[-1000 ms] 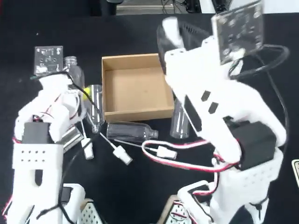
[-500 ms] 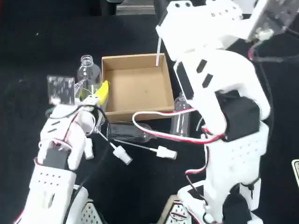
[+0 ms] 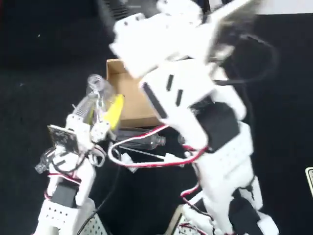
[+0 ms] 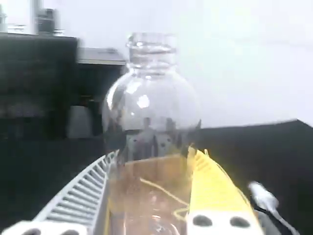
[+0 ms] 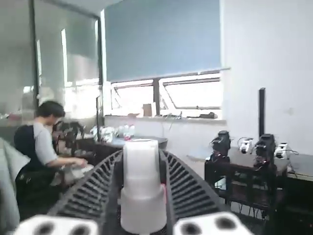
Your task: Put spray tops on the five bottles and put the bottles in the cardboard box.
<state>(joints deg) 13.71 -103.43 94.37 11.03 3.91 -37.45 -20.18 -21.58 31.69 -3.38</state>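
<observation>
As right gripper swings left, bottle stays held.

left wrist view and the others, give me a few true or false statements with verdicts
The left gripper is shut on a clear bottle. True.
That bottle wears a spray top. False: its neck is bare.
The right gripper holds a white spray top. True.
All bottles are in the cardboard box. False: another bottle lies on the table beside it.
</observation>
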